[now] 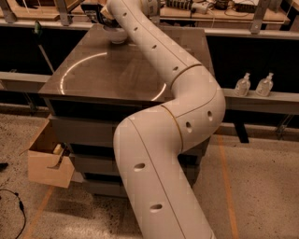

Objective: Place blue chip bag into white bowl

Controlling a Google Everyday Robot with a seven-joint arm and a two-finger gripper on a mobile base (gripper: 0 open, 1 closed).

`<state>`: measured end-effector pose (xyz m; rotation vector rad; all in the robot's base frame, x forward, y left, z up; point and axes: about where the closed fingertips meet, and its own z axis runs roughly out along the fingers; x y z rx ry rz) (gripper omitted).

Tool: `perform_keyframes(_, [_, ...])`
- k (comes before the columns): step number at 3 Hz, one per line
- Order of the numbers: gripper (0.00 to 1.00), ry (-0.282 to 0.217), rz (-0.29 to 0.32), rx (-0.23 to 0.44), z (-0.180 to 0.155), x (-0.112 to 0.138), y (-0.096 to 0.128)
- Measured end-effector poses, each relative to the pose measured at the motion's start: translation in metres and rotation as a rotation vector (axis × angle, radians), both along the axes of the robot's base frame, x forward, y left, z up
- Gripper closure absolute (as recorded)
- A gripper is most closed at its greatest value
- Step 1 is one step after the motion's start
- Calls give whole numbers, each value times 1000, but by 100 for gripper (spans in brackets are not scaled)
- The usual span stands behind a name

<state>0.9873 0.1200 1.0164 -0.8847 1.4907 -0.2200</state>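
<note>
The white bowl (115, 35) stands at the far edge of the dark metal table top (112, 70), partly covered by my arm. My white arm (159, 51) reaches across the table to it. The gripper (102, 15) is at the arm's end, right above the bowl's left rim. A dark shape (92, 9) sits at the gripper, just left of and above the bowl; I cannot tell whether it is the blue chip bag or part of the gripper. No blue chip bag shows anywhere else on the table.
A cardboard box (49, 161) stands open on the floor at the table's left front. Two clear bottles (253, 85) stand on a rail to the right. Benches with clutter (210, 7) run behind the table. A cable (16, 205) lies on the floor at left.
</note>
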Motion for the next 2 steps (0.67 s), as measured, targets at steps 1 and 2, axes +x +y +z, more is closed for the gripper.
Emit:
perform_keyframes(1, [0, 3, -9, -12, -2, 0, -3])
perform_keyframes(2, [0, 8, -19, -15, -1, -2, -10])
